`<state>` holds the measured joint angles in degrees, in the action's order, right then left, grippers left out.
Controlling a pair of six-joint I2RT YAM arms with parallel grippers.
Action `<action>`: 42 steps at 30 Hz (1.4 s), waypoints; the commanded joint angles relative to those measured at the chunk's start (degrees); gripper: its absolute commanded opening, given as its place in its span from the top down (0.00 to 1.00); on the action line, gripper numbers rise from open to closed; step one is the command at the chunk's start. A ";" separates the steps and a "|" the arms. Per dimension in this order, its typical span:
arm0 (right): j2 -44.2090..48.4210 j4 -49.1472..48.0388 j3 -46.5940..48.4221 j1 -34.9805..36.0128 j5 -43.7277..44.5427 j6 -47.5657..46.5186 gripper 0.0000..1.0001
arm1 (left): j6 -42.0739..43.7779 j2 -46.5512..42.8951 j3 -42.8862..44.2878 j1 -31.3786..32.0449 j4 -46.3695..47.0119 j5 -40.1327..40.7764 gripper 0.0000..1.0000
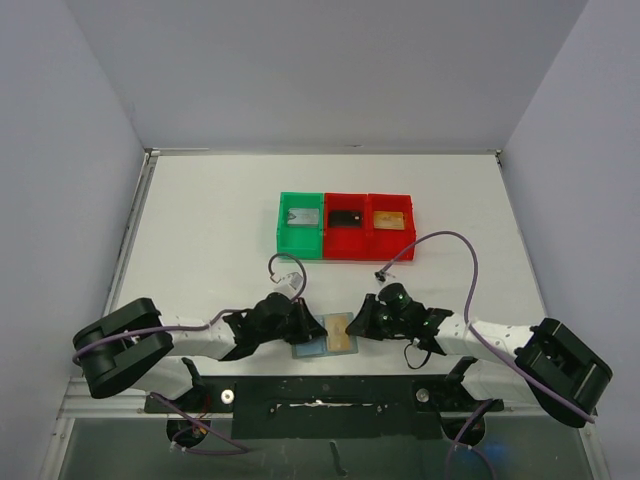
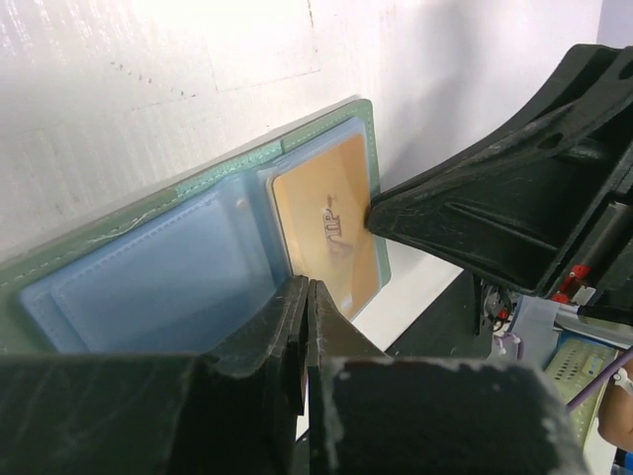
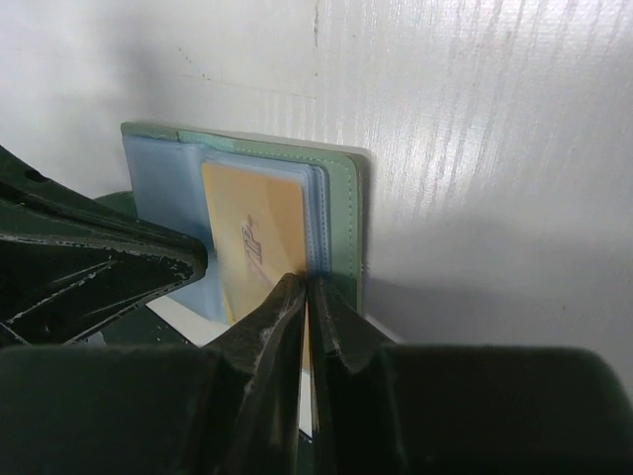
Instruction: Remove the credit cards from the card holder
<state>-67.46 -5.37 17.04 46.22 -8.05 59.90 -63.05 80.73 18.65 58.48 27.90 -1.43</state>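
The card holder (image 1: 312, 349) lies opened flat on a white table (image 1: 220, 220), with both panels facing up. The table's top shows fine ridged lines in the wrist views. A gold credit card (image 1: 341, 333) sits in the holder's right panel. It is printed side up, behind the pale blue sleeve and framed by a green stitched border.

The left gripper (image 2: 305, 297) is at the holder's left side. Its fingers are pressed fully together and the tips rest at the holder's middle, with nothing visibly between them. The right gripper (image 3: 307, 292) comes in from the holder's right. Its jaws are drawn almost together on the near edge of the gold card, which seems to be nipped between them, though the fingers hide the contact itself.

Beyond the holder, well apart from it toward the far wall, three small bins stand in a touching row. The green bin (image 1: 300, 250) holds a grey flat item. The middle red bin (image 1: 346, 250) holds a black one. The right red bin (image 1: 393, 248) holds a gold-tan card.

Plain pale grey walls (image 1: 330, 60) close the table on three sides. Just nearer than the holder, a black mounting plate (image 1: 330, 392) carries both arm bases. Purple cables (image 1: 470, 260) loop above the arms.
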 commanded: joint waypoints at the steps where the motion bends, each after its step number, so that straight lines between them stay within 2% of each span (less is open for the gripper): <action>1: -1.96 3.61 0.78 0.47 -0.21 -0.39 0.94 | 1.75 -2.94 -0.75 -1.01 -0.38 -1.32 1.00; 5: -2.37 3.23 1.06 0.54 -0.34 -0.57 0.94 | 2.07 -3.73 -1.21 -1.82 -1.12 -2.18 1.00; 6: -2.38 3.07 1.09 0.54 -0.40 -0.57 0.94 | 1.94 -3.74 -1.05 -1.85 -1.34 -2.32 0.96; 9: -2.73 2.99 1.24 0.53 -0.44 -0.57 0.94 | 1.22 -3.29 -1.03 -1.72 -0.24 -2.88 0.77; 11: -2.93 2.90 1.26 0.54 -0.46 -0.53 0.94 | 0.40 -2.57 -1.20 -1.56 1.44 -3.52 0.69; 17: -2.80 2.00 0.86 0.54 -1.40 -0.14 0.92 | -1.82 2.28 -1.87 -0.99 6.89 -4.21 0.65; 22: -2.93 -0.11 -0.32 0.67 -4.22 -0.30 0.92 | -4.78 6.83 -4.57 -0.74 15.88 -4.45 0.65; 25: -2.83 -1.04 -0.98 1.12 -5.49 -0.41 0.93 | -4.62 8.65 -3.94 -0.48 18.35 -4.91 0.69; 33: -2.41 -0.09 -0.88 1.68 -5.52 -1.32 0.91 | -3.64 9.02 -2.63 -0.38 19.73 -5.16 0.99; 40: -0.61 7.71 1.78 1.55 0.95 -1.64 0.78 | -1.99 4.85 -3.13 -0.47 14.16 -4.26 1.00; 42: -0.80 9.05 2.68 1.51 1.89 -2.11 0.78 | -1.55 3.48 -3.47 -0.63 12.73 -4.15 1.00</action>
<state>-67.83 -3.79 18.20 46.72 -8.49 58.96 -66.65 86.96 13.91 57.12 42.61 -4.82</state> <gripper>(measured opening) 0.214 0.014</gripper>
